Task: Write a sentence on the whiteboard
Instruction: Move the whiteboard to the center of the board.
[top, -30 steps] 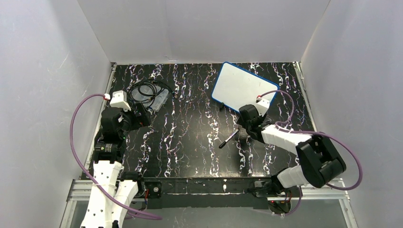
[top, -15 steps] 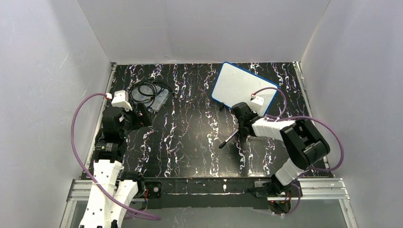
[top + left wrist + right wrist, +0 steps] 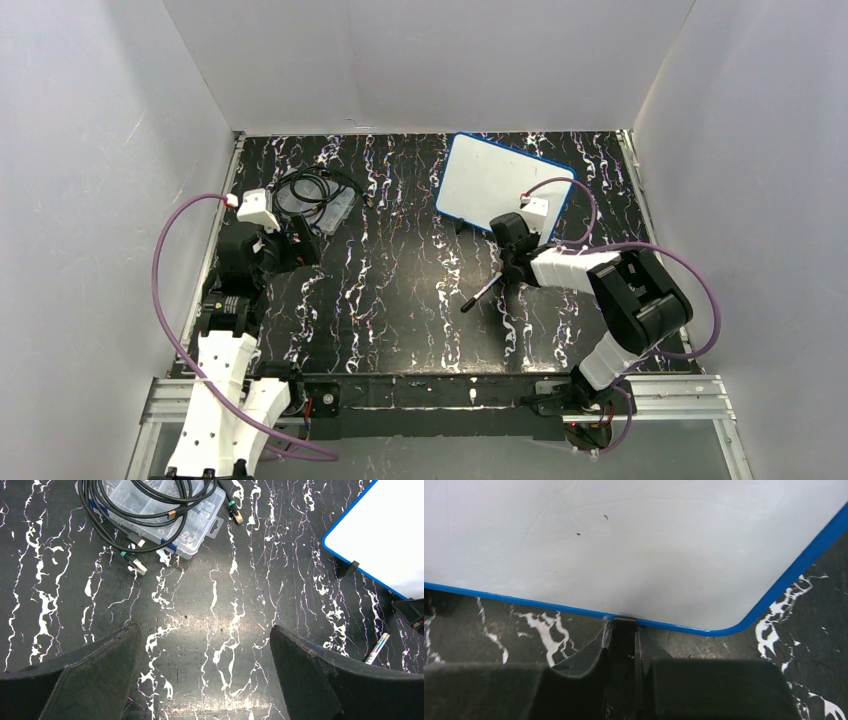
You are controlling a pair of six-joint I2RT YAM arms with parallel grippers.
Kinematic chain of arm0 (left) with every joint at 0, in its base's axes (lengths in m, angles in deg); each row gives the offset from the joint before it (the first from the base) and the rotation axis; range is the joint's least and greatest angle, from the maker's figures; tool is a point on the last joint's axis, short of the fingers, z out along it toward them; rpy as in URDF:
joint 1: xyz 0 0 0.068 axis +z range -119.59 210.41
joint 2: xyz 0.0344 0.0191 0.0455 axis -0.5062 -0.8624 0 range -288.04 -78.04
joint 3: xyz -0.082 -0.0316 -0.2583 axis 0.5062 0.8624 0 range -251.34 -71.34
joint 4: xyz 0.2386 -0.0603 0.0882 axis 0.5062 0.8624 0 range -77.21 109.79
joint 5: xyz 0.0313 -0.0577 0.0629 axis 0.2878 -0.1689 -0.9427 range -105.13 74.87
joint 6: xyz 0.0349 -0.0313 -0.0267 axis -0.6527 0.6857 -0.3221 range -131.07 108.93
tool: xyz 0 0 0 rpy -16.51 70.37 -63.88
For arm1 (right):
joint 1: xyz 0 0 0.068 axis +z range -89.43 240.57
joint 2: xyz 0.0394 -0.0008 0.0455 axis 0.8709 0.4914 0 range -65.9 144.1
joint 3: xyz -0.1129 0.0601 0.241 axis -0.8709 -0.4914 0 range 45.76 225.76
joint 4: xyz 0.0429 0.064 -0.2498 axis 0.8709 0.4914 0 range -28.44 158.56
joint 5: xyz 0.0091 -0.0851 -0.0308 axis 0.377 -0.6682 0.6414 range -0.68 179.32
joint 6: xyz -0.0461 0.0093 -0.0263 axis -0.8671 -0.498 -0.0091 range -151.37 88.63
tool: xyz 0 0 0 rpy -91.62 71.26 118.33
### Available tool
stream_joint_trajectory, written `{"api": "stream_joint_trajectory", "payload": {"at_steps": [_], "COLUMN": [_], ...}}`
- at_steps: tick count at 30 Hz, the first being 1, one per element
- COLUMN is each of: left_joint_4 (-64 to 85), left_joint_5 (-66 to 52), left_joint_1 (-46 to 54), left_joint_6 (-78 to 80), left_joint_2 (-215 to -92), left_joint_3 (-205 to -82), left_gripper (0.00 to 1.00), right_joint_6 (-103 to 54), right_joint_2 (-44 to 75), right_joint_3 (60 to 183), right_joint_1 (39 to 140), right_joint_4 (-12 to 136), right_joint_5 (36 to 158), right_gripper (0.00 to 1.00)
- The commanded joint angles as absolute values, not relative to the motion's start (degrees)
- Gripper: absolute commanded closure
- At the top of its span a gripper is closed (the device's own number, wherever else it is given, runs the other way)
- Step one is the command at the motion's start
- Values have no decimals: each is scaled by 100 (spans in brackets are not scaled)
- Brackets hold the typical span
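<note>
- Right gripper (image 3: 624, 632) is pinched tight on a thin dark tab (image 3: 624, 624) at the near rim of the whiteboard (image 3: 634, 545) — what the tab is, cannot tell.
- The whiteboard lies far right on the table (image 3: 400, 300) and is cut off in both wrist views; two tiny dark specks on it.
- Clear box (image 3: 192, 527) sits far left under coiled black cables (image 3: 150, 502) — the small contents are unreadable.
- Left gripper (image 3: 204, 630) is spread wide, holding nothing.

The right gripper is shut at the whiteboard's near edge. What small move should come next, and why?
Probably pull the whiteboard gently nearer: the right gripper pinches its near rim, the board is almost blank, and the marker lies untouched.
</note>
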State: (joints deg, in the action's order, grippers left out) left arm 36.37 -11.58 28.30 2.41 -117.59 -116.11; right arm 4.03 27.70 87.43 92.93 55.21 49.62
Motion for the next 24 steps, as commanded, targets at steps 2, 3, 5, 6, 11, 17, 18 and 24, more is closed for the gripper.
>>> {"api": "stream_joint_trajectory", "payload": {"at_steps": [2, 3, 5, 6, 11, 17, 18, 24], "left_joint_4": [3626, 3615, 3574, 3543, 3338, 3143, 3123, 3099], "left_joint_5": [-1080, -1049, -917, -798, -71, 431, 468, 722], "left_joint_1": [2807, 2811, 2813, 2811, 2805, 2809, 2808, 2766], "left_joint_6": [176, 177, 163, 142, 76, 92, 99, 75], "left_joint_2": [-11793, -11800, -11819, -11828, -11844, -11880, -11892, -11975], "left_joint_3": [-11656, -11652, -11643, -11642, -11575, -11508, -11496, -11467], "left_gripper": [1, 1, 1, 1, 1, 1, 1, 1], "right_joint_6": [-595, -797, -1050, -1181, -1668, -2128, -2153, -2115], "right_joint_2": [2405, 2367, 2317, 2301, 2276, 2436, 2442, 2286], "right_joint_3": [8317, 8251, 8167, 8135, 8040, 8182, 8182, 8194], "right_joint_1": [9396, 9407, 9435, 9451, 9571, 9936, 9998, 10328], "right_joint_4": [4762, 4630, 4443, 4382, 4192, 4379, 4402, 4586], "right_joint_5": [6623, 6842, 7252, 7434, 8145, 8509, 8536, 8364], "right_gripper": [99, 99, 99, 99, 99, 99, 99, 96]}}
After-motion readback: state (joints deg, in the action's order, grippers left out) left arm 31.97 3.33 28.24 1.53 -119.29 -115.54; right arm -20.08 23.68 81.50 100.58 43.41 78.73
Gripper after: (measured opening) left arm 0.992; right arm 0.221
